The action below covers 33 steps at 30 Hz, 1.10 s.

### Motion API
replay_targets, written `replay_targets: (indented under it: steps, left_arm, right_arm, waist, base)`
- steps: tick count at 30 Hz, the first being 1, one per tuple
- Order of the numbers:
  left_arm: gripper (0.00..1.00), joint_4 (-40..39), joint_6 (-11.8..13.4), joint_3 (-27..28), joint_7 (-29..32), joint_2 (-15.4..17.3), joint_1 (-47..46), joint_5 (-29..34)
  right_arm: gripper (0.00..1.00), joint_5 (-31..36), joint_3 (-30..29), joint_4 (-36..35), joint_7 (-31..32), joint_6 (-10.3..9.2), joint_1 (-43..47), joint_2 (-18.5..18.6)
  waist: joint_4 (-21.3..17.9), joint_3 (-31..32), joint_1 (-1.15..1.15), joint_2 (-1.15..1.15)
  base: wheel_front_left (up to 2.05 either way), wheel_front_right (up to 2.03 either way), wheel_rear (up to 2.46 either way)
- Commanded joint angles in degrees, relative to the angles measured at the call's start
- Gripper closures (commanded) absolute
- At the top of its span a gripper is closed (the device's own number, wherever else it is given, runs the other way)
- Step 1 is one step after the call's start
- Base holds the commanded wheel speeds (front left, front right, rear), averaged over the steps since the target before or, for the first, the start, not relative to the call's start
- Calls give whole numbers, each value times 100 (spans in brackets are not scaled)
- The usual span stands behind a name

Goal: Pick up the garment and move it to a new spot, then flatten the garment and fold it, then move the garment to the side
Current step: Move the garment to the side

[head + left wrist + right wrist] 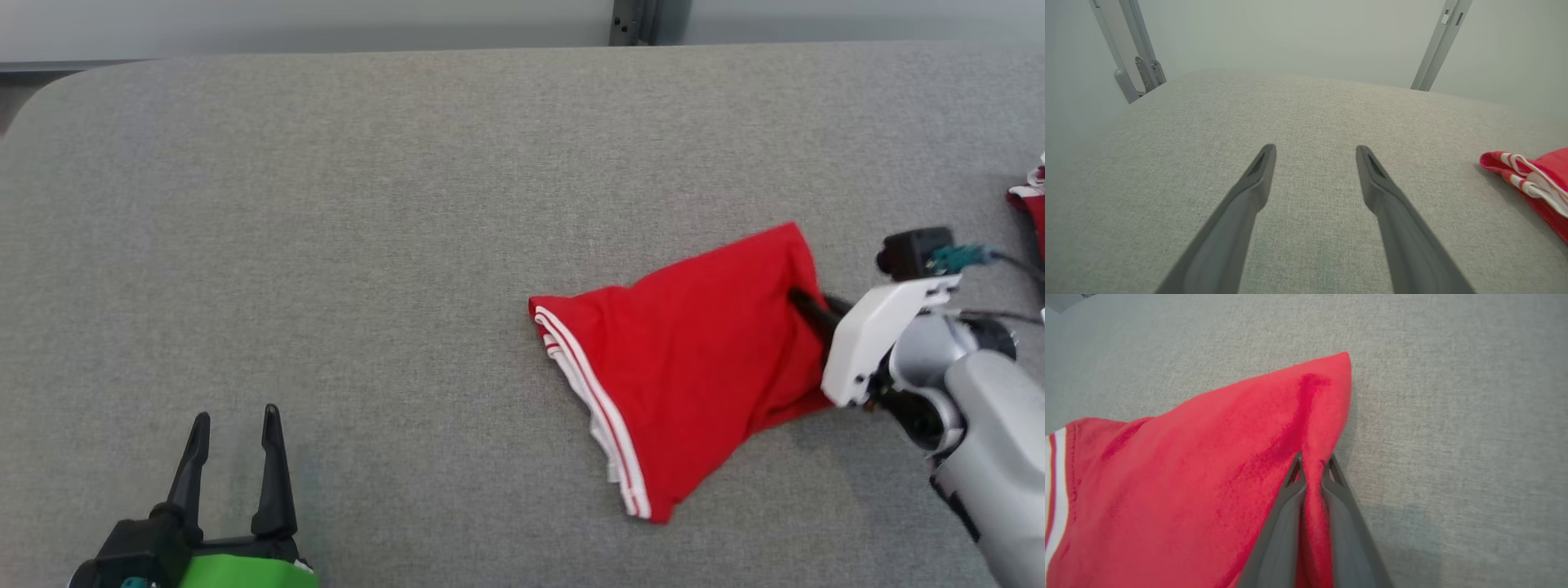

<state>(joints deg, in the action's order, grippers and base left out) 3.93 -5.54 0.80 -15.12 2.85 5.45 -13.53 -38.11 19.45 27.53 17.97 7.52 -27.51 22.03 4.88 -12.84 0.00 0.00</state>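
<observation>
Two grippers work over the grey fabric surface [326,204], and one red garment [686,367] with white stripes along its hem lies right of centre in the head view, resting on the surface in a loose, rumpled wedge. The right gripper [1312,465] meets the garment at its right edge, its two dark fingers drawn nearly together on a raised ridge of red cloth. In the right wrist view that fold is pinched between the fingers, just below the garment's pointed corner. In the head view the fingertips are sunk into the cloth, so only a short dark stretch of them shows beside the white wrist housing [873,335]. The left gripper [237,420] sits at the lower left, well apart from the garment, its fingers spread wide with nothing between them; whether they touch the surface I cannot tell. The left wrist view catches the striped hem at its right edge, several layers stacked and cut off by the frame. At the far right of the head view a piece of red and white cloth [1030,204] is also cut off — too little shows to tell what it is.
</observation>
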Motion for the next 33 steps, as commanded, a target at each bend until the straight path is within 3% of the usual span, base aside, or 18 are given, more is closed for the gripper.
replay_targets:
  steps: [1,8,12,27,33]
  left_arm:
    - [0,-49,-16,45,0,12,-126,74]
    - [0,-132,-93,58,0,13,-461,239]
    - [0,-113,-125,-32,0,12,-675,315]
    - [0,-42,-171,-65,0,14,-867,386]
    - [0,-49,-188,-46,0,14,-899,412]
  right_arm:
    - [100,-117,-107,-137,-70,-8,-218,225]
    - [100,-292,-652,-883,301,-4,-746,1296]
    - [100,-310,-974,-1134,670,-4,-996,1647]
    - [100,-184,-1615,-1313,1323,-4,-1548,1747]
    - [100,284,-2072,-829,1489,-4,-1688,1823]
  waist:
    - [-337,-128,0,0]
    - [-989,-446,0,0]
    - [-1193,-625,0,0]
    - [-1204,-798,0,0]
    - [-1148,-851,0,0]
  base:
    - [0,0,0]
    - [0,0,0]
    - [0,0,0]
    - [0,0,0]
    - [0,0,0]
